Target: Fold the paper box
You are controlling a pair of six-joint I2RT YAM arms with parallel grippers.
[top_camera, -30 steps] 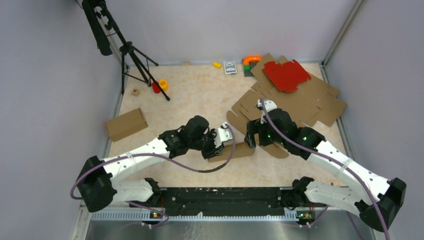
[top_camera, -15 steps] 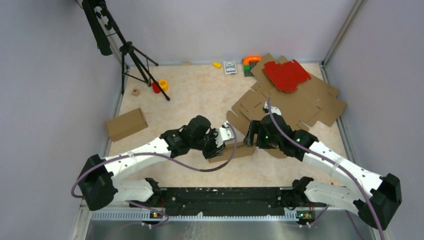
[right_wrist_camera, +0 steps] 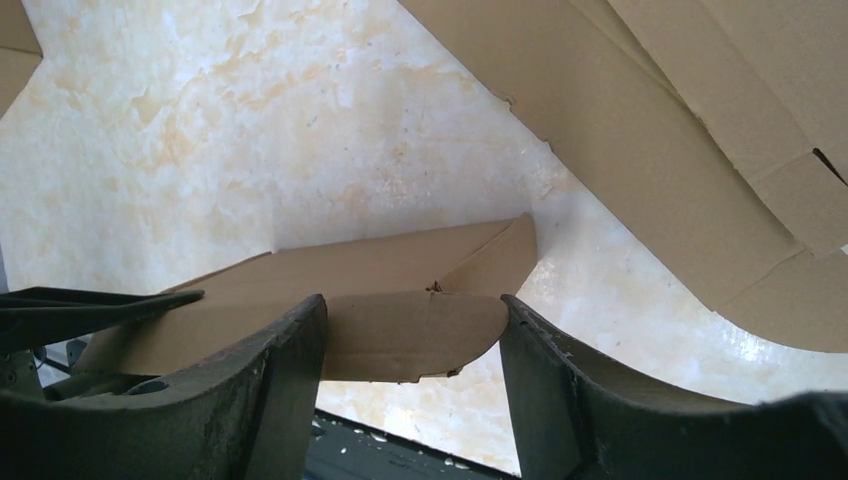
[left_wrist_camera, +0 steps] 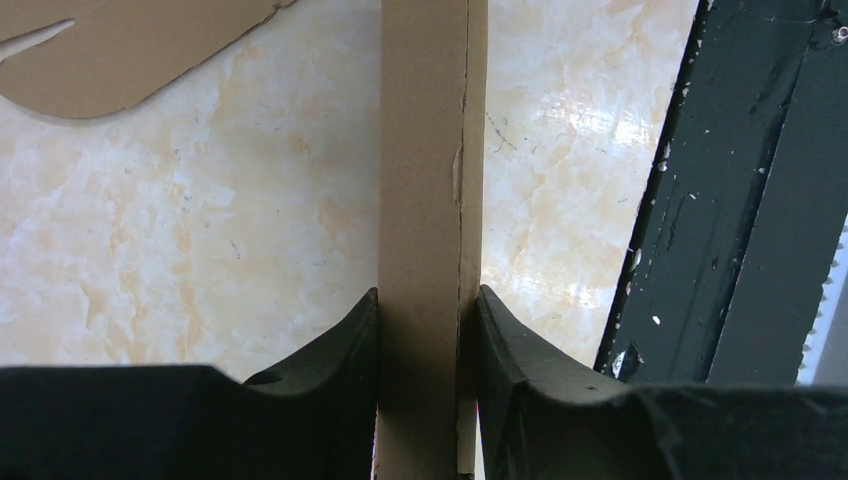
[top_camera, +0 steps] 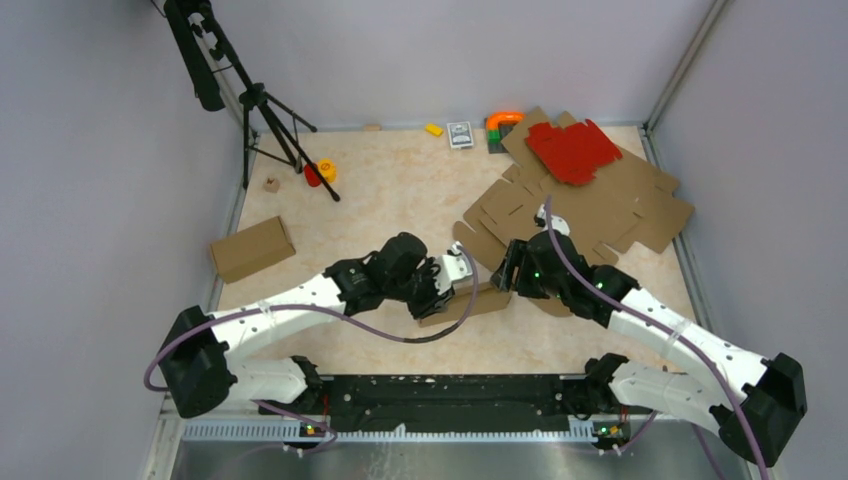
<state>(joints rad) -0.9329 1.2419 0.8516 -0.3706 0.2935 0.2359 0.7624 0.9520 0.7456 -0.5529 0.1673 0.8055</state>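
left wrist: l hand (left_wrist_camera: 425,300) clamps paper box (left_wrist_camera: 425,150)

Robotics lab — grey-walled test table (top_camera: 400,190) with a tripod (top_camera: 258,98).

No text, label or number is legible on the paper box (left_wrist_camera: 425,200) or elsewhere.

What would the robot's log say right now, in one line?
step: fold box | left jaws: shut on box | right jaws: open, astride end flap
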